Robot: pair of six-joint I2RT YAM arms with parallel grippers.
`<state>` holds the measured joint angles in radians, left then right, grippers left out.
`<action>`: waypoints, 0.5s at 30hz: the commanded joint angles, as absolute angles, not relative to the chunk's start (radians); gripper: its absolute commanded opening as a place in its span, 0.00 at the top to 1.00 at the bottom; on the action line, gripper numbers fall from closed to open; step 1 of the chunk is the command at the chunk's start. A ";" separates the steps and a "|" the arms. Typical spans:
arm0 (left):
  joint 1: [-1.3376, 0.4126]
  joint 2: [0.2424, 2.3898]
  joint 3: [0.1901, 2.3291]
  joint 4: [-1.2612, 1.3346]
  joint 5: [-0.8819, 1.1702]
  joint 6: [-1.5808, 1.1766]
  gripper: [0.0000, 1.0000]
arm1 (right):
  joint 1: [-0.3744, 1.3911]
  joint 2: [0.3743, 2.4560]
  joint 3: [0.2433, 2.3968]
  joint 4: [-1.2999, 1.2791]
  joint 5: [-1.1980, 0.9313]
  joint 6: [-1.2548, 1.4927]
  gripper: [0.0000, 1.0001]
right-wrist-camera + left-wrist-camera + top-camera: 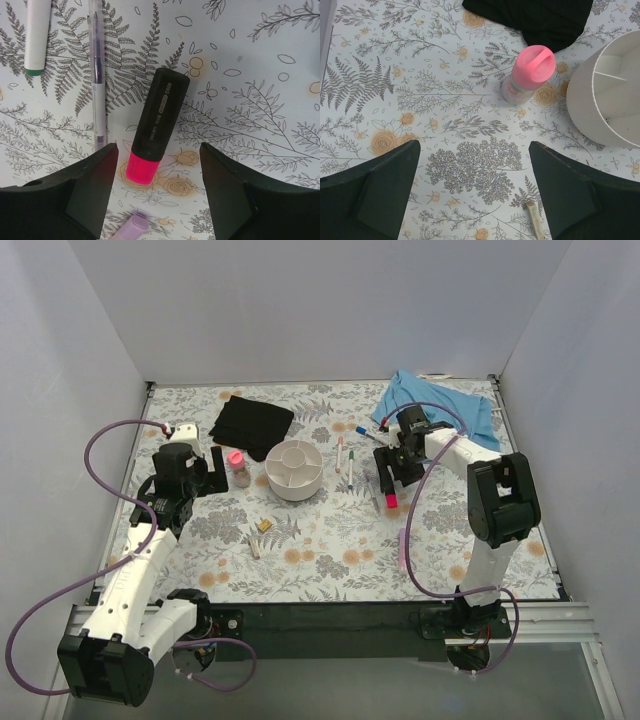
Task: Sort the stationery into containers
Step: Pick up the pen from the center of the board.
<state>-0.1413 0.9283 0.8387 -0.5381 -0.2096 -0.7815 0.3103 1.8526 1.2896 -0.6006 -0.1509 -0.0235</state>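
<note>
One black highlighter (161,110) lies on the white-walled flowery table (330,552), pink end toward the arms, under the open right gripper (157,150); left gripper (474,150) open too.

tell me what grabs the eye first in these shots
The white round bowl split into compartments sits in the middle of the floral tabletop, with a small pink-capped bottle standing just left of it. Under the right gripper, a black highlighter with a pink-red end lies between its open fingers. A crumpled blue cloth fills the far right corner.
</note>
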 commanded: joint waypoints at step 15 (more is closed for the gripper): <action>-0.100 0.925 0.828 -0.483 -0.213 -0.773 0.08 | 0.446 1.951 1.218 -0.548 0.066 -0.006 0.58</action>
